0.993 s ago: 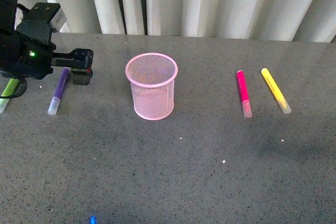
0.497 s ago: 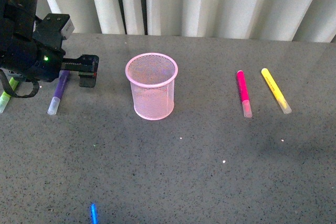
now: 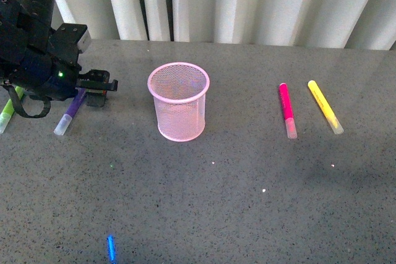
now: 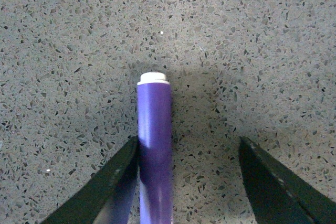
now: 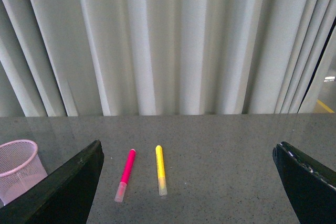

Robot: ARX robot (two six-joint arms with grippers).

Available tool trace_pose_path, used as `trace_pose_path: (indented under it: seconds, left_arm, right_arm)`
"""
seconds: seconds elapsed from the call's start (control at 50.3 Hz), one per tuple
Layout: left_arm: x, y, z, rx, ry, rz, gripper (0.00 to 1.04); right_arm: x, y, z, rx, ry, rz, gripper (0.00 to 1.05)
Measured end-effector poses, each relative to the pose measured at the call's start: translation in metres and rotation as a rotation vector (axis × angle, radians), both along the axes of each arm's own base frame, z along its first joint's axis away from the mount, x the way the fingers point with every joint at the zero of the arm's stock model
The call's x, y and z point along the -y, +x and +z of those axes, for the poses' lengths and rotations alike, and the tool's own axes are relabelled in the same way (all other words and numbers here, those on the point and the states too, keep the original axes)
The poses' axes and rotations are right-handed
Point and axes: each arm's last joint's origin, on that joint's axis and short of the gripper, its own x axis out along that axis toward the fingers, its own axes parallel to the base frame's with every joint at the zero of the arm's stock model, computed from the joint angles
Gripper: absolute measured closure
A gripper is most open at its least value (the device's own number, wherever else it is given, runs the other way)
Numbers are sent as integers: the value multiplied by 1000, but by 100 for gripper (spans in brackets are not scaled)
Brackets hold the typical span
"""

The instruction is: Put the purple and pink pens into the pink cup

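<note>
purple pen (image 3: 68, 117) flat, cap toward robot

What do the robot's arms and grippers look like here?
The left arm is black and bulky, with a pale grey box on top, a lit green dot and a looping black cable. The left gripper and right gripper have dark, wedge-shaped jaws. The right arm itself is out of view.

Speckled matt stone-like tabletop (image 3: 260, 214), pale pink wire-mesh cup (image 3: 179, 122), smooth glossy plastic purple pen (image 4: 154, 129)
</note>
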Motion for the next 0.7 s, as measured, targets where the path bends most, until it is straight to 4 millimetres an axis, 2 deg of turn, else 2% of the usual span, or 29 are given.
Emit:
trace_pose_path:
  seconds: [0.119, 0.258, 0.298, 0.417, 0.497, 0.576, 0.656, 0.695]
  left_arm:
    - [0, -1, 0, -2, 0, 5, 61]
    - [-2, -5, 1, 13, -31, 43, 89]
    - [-3, -7, 2, 15, -47, 61, 92]
    - [-7, -14, 10, 30, -91, 114, 92]
    - [-8, -21, 31, 72, -157, 144, 92]
    - [-5, -28, 67, 204, -241, 165, 92]
    - [7, -40, 118, 431, -343, 166, 92]
    - [15, -49, 136, 533, -384, 146, 92]
  right_arm:
    - [0, 0, 0, 0, 0, 0, 7]
    - [0, 0, 0, 0, 0, 0, 7]
    - [0, 0, 0, 0, 0, 0, 7]
    - [0, 0, 0, 0, 0, 0, 7]
    - [0, 0, 0, 0, 0, 0, 7]
    - [0, 0, 0, 0, 0, 0, 7]
    - [0, 0, 0, 0, 0, 0, 7]
    - [0, 0, 0, 0, 0, 0, 7]
